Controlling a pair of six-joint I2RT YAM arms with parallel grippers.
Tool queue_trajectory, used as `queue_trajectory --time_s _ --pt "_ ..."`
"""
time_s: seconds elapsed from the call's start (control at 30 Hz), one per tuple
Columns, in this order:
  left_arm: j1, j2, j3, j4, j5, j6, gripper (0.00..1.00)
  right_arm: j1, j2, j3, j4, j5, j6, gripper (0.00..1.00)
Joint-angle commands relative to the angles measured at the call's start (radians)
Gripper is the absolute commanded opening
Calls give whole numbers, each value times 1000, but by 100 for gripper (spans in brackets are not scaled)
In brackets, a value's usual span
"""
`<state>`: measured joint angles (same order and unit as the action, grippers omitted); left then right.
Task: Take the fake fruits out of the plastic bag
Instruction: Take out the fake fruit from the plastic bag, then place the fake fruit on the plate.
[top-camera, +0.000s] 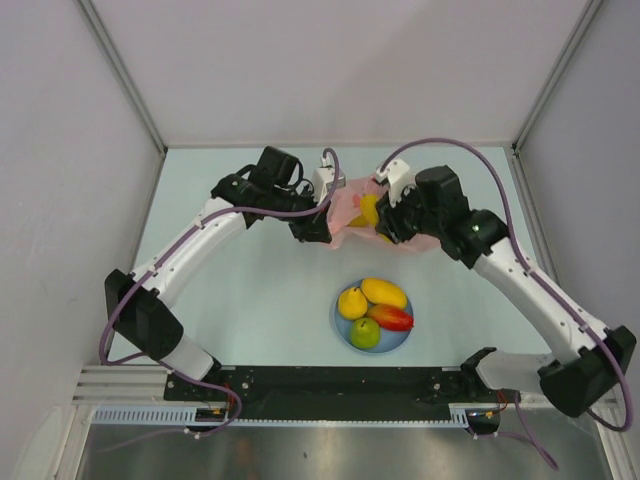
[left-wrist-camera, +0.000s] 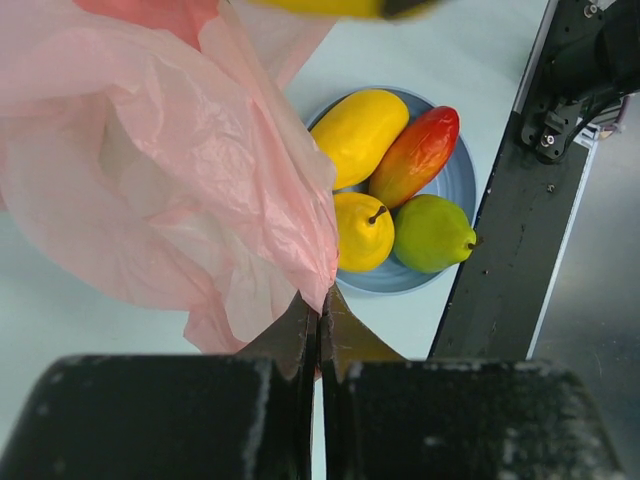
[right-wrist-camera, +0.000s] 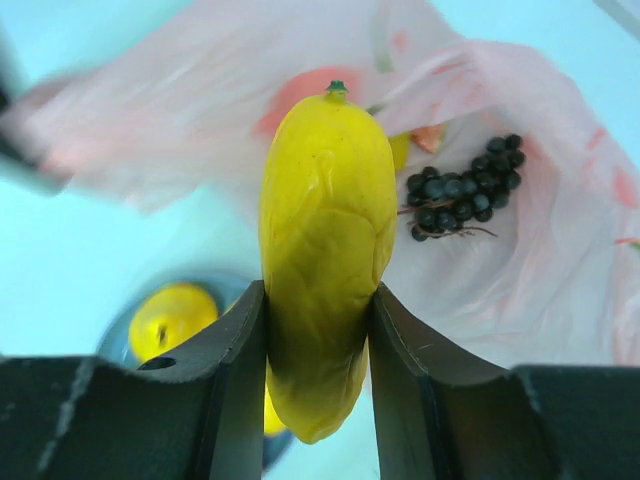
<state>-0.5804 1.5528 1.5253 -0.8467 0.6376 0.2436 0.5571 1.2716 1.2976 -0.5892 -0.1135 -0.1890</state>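
Four fruits are seen on a blue plate (left-wrist-camera: 465, 180) at the near middle of the counter (top-camera: 250, 300): a yellow mango (left-wrist-camera: 360, 135) and a red mango (left-wrist-camera: 418, 155) side by side, with a yellow pear (left-wrist-camera: 362, 232) and a green pear (left-wrist-camera: 432, 233) touching below them. The pink bag (left-wrist-camera: 180, 170) is held farther back, between the two claws. In the top view most of it is covered by the wrists, and whether it rests on the counter cannot be told. The left claw (left-wrist-camera: 322, 310) is closed to a thin slit, with a crumpled edge of the bag pinched between its fingers. The right claw (right-wrist-camera: 318, 300) is clamped on a long yellow fruit (right-wrist-camera: 325, 220), which is gripped at its lower half with the stem end pointing away. Its bottom tip shows in full between the fingers, and in the left wrist view only a cut-off sliver of it shows at the top edge. The fruit is held in front of the bag's mouth, but whether it is clear of the bag cannot be judged. Inside the bag, dark grapes (right-wrist-camera: 465, 190) are seen on the plastic. A red shape (right-wrist-camera: 300, 85) behind the yellow fruit is veiled by the film and too blurred to name. In the right wrist view the plate is only a soft blur at the lower left.
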Motion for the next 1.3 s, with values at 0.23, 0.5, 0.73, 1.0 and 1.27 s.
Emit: queue_trajectory --time_s 0.23,0.5,0.73,1.0,1.27 --pt "-6 -46 33 15 2 6 2 432 -261 -303 -397 -161 -414 4" --pt "-6 -56 33 6 -21 29 2 538 -297 -435 -399 -97 -680 2" --pt "-6 -51 33 0 -15 23 2 575 -334 -532 -331 -43 -829 3" --pt "-6 -51 29 0 -19 23 2 627 -258 -613 -184 31 -808 9" --pt "-7 -30 35 9 8 8 3 641 -210 -615 -101 98 -733 10"
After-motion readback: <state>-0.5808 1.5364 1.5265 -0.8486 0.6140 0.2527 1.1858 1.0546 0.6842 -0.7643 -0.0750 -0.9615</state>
